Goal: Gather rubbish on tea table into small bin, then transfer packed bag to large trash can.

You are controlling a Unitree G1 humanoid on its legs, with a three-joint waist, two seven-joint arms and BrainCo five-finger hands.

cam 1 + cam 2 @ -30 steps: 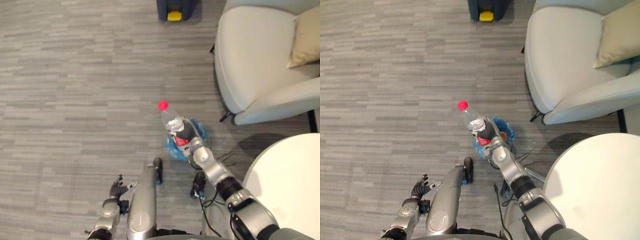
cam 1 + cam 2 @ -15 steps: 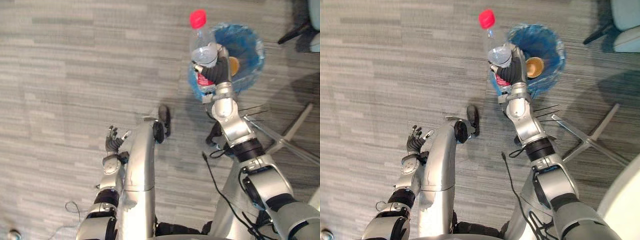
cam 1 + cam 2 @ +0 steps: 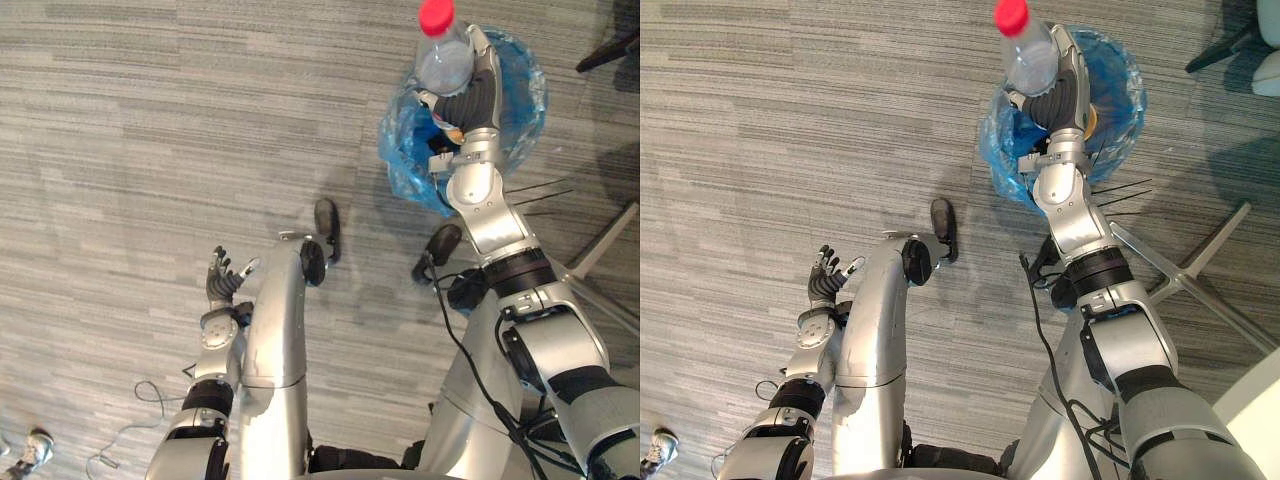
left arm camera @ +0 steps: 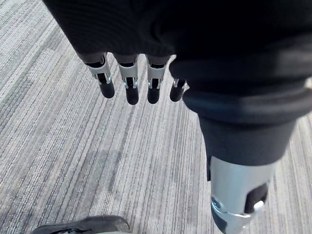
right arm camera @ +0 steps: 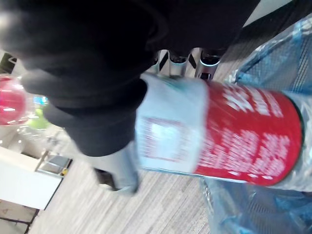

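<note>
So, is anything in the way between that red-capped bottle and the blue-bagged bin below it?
Nothing visible is. The right hand grips the clear plastic bottle with the red cap over the small bin lined with a blue plastic bag, whose mouth is open. The left hand hangs open, off to the side.

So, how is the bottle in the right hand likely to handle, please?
The bottle looks clear and empty, so probably light and squashy in the right hand. Its round, smooth body would likely roll if laid down. Dropped into the blue-lined bin, it may lean rather than stand.
</note>
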